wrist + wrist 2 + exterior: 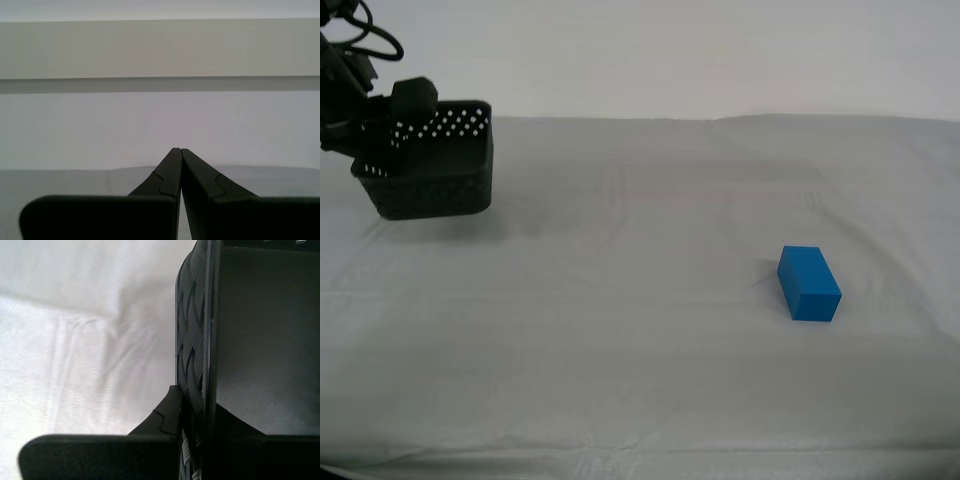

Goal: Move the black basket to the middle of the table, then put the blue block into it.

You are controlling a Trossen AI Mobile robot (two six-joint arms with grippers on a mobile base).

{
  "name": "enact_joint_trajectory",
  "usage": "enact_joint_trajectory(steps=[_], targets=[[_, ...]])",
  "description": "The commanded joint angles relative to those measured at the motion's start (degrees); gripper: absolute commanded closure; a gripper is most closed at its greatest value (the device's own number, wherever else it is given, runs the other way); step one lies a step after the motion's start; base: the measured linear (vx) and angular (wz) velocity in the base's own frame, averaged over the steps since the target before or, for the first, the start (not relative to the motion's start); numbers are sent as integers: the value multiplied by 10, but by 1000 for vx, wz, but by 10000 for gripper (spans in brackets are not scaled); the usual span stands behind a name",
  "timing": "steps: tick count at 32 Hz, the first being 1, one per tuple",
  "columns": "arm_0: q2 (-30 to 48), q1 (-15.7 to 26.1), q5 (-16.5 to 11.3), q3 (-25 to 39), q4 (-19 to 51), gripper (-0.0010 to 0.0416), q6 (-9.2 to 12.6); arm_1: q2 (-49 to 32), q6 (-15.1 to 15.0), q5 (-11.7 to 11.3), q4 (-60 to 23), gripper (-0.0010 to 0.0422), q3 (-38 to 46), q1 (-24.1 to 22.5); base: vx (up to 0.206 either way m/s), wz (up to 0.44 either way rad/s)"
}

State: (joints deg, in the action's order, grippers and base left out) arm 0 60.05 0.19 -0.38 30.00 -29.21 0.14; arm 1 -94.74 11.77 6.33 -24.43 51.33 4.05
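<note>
1. My second hand (415, 105) grips the basket (435, 165) at the far corner of the table (640, 330), on the exterior view's left. One finger (170, 412) sits outside the woven wall, the other is inside, and the wall is pinched between them.

2. The basket appears slightly tilted, its open top turned partly toward the camera and the dotted far wall showing light through its holes. A soft shadow lies on the cloth under and beside it. I cannot tell whether its base touches the table.

3. In the second wrist view, the basket's (192, 355) braided side runs close along the finger, with the textured dark floor beyond the rim. Wrinkled pale cloth (75, 350) fills the rest of that view.

4. The block (809, 283) lies flat on the table toward the exterior view's right, nearer the camera, well apart from the basket. Its long axis runs diagonally, and nothing touches it.

5. My first hand (180, 152) is fully closed and empty, its fingertips pressed together in a point. It looks out over the table (75, 182) edge toward a plain pale wall (160, 50). It does not appear in the exterior view.
</note>
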Motion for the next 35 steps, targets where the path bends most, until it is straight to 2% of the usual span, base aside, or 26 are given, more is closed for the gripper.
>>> enact_joint_trajectory(steps=[1,6,8,9,13,14,18,25,28,31,34,35], targets=[[0,0,0,0,-2,405,2,20,22,4,-30,413,24,-35,0,0],[0,0,0,0,-2,405,3,12,49,1,-35,413,62,-107,0,0],[0,1,0,0,-1,405,3,-3,67,1,-28,413,87,-156,0,0],[0,1,0,0,-1,405,3,-7,68,1,-29,413,94,-167,0,0],[0,2,0,0,0,405,4,-59,79,1,-29,413,148,-231,0,0],[0,2,0,0,0,405,4,-93,81,1,-30,413,177,-255,0,0],[0,2,0,0,7,405,5,-191,81,2,-43,413,272,-302,0,0],[0,2,0,0,12,405,8,-293,68,6,-106,412,385,-340,0,0],[0,3,0,0,13,405,8,-313,51,13,-110,412,394,-348,0,0],[0,2,0,0,12,405,9,-314,47,19,-112,409,394,-349,0,0],[0,3,0,0,12,405,10,-313,47,17,-112,380,394,-349,0,0],[0,3,0,0,12,405,10,-313,47,17,-112,356,394,-348,0,0]])
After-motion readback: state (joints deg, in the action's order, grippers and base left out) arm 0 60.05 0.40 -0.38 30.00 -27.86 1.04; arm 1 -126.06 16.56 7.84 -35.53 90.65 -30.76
